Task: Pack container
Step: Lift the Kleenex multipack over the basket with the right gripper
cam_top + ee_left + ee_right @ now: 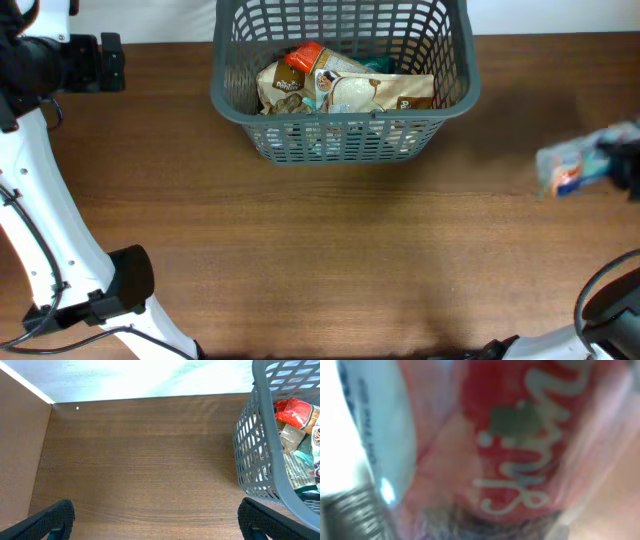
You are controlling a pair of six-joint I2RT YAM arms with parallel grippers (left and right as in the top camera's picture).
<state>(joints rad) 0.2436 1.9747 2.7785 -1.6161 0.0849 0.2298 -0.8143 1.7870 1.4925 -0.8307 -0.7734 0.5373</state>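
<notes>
From overhead, the dark grey shopping basket [345,125] stands upright on the brown table [320,250]. Inside it lie several food packets [350,88], an orange-topped one among white and brown ones. Well to the basket's left, the left gripper [110,62] sits level with the basket; its jaw spacing cannot be read from this height. Well to the basket's right and a little nearer the camera's lower edge, the right gripper [615,160] grips a blurred pale snack packet [572,168] with blue and red patches. The packet sticks out toward the basket.

In the left wrist view, the basket's lattice wall and solid rim fill the right side, and a red packet shows behind the slots. The left gripper's two black fingers [55,517] stand spread wide, with only bare table between them and the right-hand finger close to the basket's corner.

In the right wrist view, the snack packet fills the frame. It is out of focus: clear film over a red label with white script, and a pale blue-white panel at the left. A bit of the basket shows at the lower left here.
</notes>
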